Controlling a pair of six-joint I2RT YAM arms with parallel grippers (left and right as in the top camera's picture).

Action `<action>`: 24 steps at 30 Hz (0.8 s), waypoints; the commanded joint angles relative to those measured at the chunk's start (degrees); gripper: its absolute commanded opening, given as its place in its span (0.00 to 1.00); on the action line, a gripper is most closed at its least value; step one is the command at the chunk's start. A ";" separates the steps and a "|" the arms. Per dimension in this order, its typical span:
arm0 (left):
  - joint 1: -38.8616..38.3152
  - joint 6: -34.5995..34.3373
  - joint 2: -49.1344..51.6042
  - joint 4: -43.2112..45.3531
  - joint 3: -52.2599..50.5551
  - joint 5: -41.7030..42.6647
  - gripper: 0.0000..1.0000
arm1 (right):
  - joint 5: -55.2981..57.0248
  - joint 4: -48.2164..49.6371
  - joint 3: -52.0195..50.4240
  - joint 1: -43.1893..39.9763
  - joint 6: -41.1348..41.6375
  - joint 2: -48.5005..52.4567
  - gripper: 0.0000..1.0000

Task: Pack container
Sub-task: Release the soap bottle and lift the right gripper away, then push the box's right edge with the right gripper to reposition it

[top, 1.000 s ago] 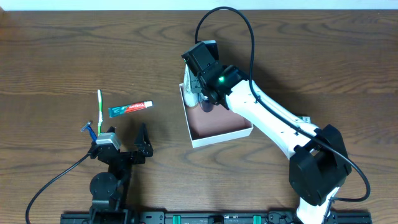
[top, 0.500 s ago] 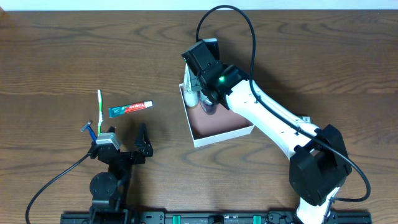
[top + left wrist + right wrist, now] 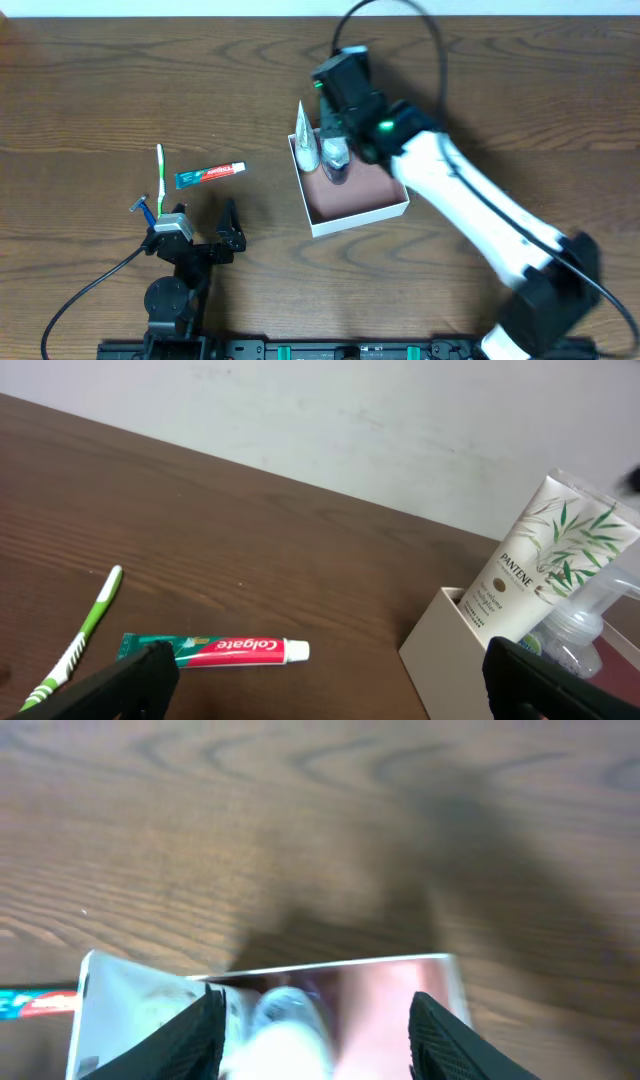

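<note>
1. Sitting right of the middle of the table, the container lies flat with its open side up. Its pinkish floor is bare in the near and right part. Bare wood runs along its near wall and its left wall.
2. 2 things stand in its far-left corner. A white Pantene tube leans tilted on the left wall, with its top above the rim. A clear bottle stands just beside it.
3. The right gripper hovers above that corner, over the bottle. Its 2 fingers are spread apart with a gap wider than the bottle's top, so they clamp nothing.
4. Left of the container and well apart from it, a toothpaste tube lies on the wood. A green toothbrush lies near its left end, and a blue-handled item lies nearer the front edge.
5. The left gripper hovers above the front-left of the table. Its fingers are spread fully wide and empty, pointing toward the toothpaste tube, far from the container.
6. The right arm is blurred in the overhead view and covers the far-right corner of the container.
7. The right wrist view is also blurred, and the bottle is only a pale smear there. Whether a finger touches it, I cannot tell.
8. The blue-handled item is too small to name.
9. In the left wrist view the right edge of the picture cuts off the container.
</note>
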 commanded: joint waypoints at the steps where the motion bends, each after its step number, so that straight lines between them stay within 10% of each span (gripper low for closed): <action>1: 0.28 0.50 0.07 -2.12 -0.87 -0.04 0.98 | -3.10 -3.89 0.72 -3.93 -2.45 -4.94 0.60; 11: 0.28 0.50 0.07 -2.12 -0.87 -0.04 0.98 | -7.37 -23.82 -0.15 -13.18 -5.70 -2.97 0.62; 24: 0.28 0.50 0.07 -2.12 -0.87 -0.04 0.98 | -13.79 -18.62 -11.61 -13.35 -8.81 -2.51 0.62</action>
